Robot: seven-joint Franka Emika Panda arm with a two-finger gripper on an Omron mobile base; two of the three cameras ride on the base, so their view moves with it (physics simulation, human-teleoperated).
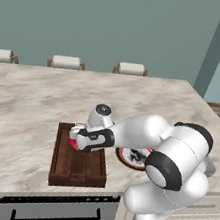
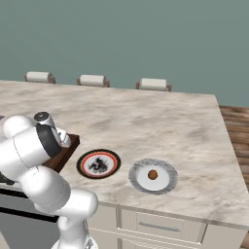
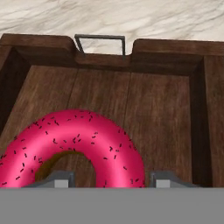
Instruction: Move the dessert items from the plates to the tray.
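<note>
The gripper (image 3: 109, 178) hangs low over the tray (image 3: 166, 109), jaws around the doughnut's (image 3: 83, 140) ring, seemingly to set it down; the cookie (image 2: 152, 174) waits on the pale plate (image 2: 165, 185).

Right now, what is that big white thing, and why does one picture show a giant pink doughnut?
It is a robot arm working at a marble kitchen counter. Two cameras ride behind it, one on each side. The third sits on its hand, very close, so the pink doughnut looks huge. The doughnut is over the brown wooden tray, between the jaws; whether they grip it, I cannot tell. A patterned plate sits bare. A small brown cookie waits on the pale plate.
</note>
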